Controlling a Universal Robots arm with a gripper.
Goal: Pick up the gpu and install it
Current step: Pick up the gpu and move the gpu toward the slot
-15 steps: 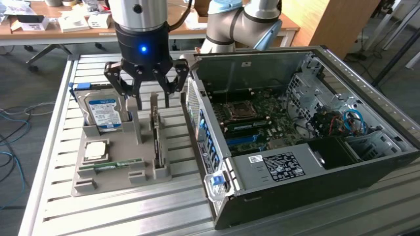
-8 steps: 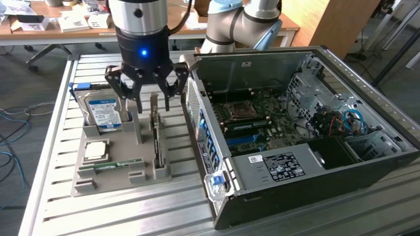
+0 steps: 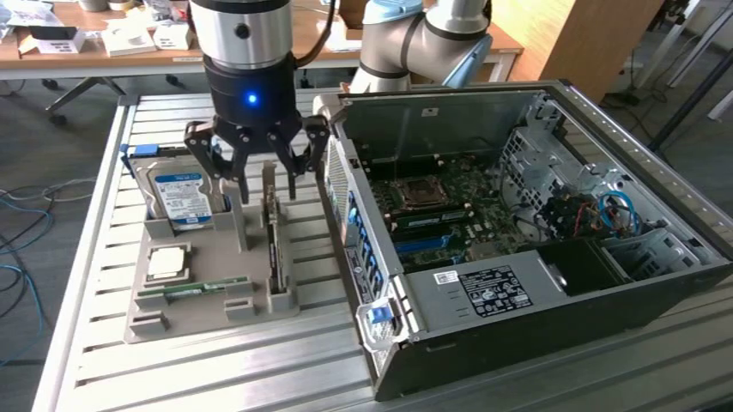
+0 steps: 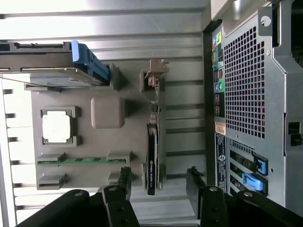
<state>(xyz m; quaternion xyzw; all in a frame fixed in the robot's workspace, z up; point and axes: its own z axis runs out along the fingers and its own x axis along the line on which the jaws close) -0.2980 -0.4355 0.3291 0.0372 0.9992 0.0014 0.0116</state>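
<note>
We see the end effector (image 3: 257,178), wide and empty, hovering over the gpu (image 3: 273,236), standing on edge in its tray (image 3: 218,257), long axis running between the fingers (image 4: 124,179).

A slatted metal table (image 3: 81,360) carries two things. An open computer case (image 3: 550,343) lies on its side, its motherboard facing up. Just beside the case, on the exterior view's left of it, a grey parts tray (image 3: 195,319) sits flat on the slats.
</note>
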